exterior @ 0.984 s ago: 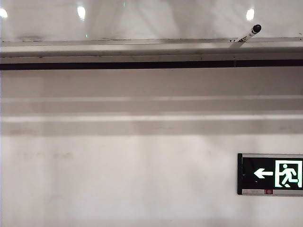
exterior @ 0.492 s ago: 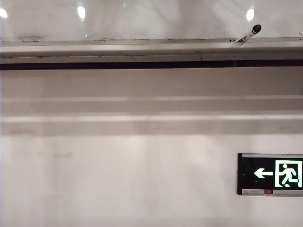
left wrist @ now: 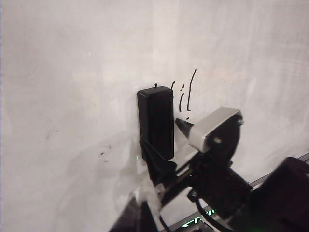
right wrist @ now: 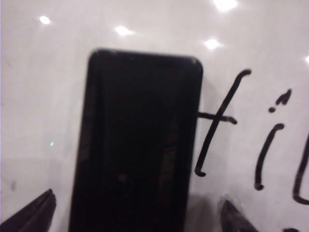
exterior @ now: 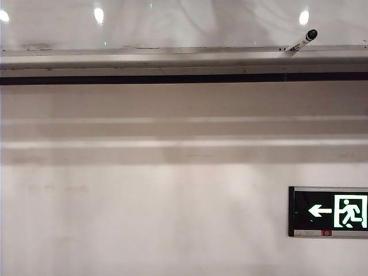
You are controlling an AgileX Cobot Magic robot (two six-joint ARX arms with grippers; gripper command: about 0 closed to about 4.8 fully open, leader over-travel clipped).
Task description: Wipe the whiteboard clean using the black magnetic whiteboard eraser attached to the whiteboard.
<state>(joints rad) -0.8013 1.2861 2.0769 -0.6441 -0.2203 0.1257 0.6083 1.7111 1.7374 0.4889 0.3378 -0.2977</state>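
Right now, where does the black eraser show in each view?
Exterior view: not in it; only the whiteboard's lower strip and ledge show.
Left wrist view: eraser at centre, on the whiteboard, the right end effector at it.
Right wrist view: eraser fills the centre.
Shared landmark: black handwriting beside the eraser, in both wrist views.

This looks like an office, classroom or meeting room in a public building. A glossy white whiteboard panel [exterior: 190, 23] hangs on a matte white wall [exterior: 144, 218], edged by a long silver-grey metal ledge [exterior: 172, 57] that carries a white marker pen with a black cap [exterior: 303, 41]. Round ceiling lights reflect in the panel. A green illuminated exit sign in a black frame [exterior: 329, 211] sits low on the wall. Black handwritten strokes [right wrist: 227, 121] mark the panel.
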